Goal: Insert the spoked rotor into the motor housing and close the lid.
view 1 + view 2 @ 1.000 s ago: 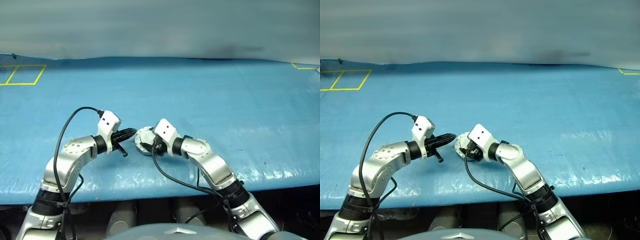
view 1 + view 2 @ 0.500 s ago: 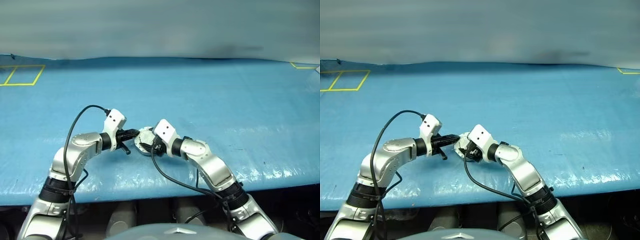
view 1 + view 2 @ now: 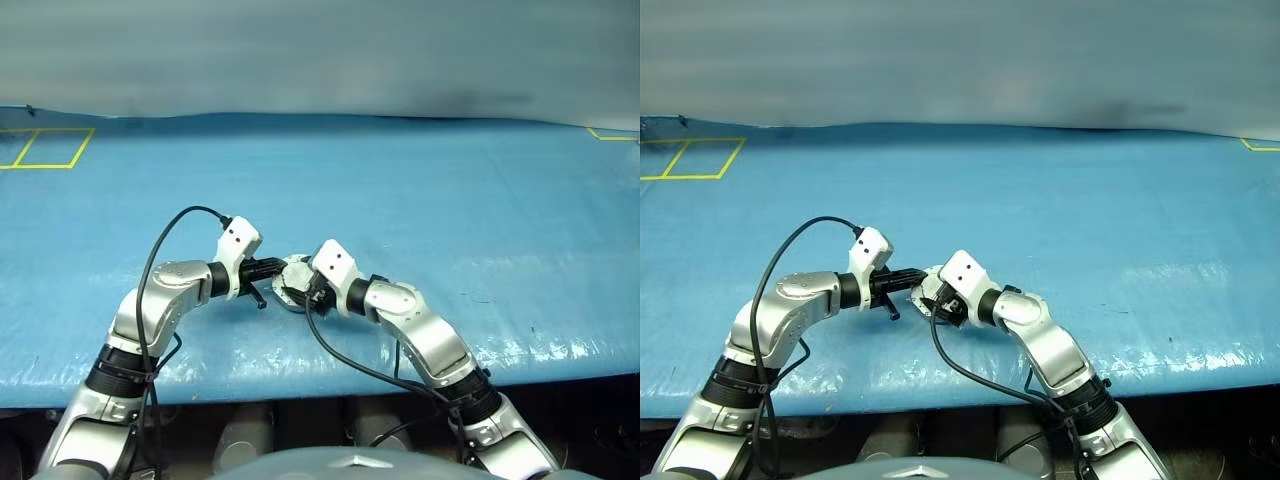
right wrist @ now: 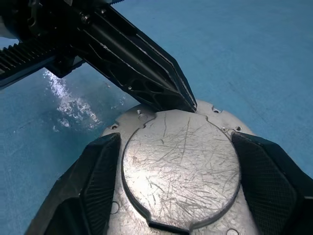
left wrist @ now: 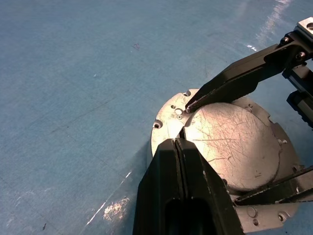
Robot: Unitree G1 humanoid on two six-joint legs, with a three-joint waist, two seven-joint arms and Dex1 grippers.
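On the blue worktop (image 3: 450, 200) we see the grey lid (image 4: 181, 164) between our right end effector's (image 4: 176, 171) 2 wide-spread fingers. Our left end effector (image 5: 178, 147), fingers pressed together, touches its top with its tip.

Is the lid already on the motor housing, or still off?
On. The lid lies flat, its scratched grey outside up, covering the motor housing; no windings show.

Both hands crowd the lid (image 5: 230, 147) (left fingertips touching its top); blue table (image 3: 450, 190) around lies open.
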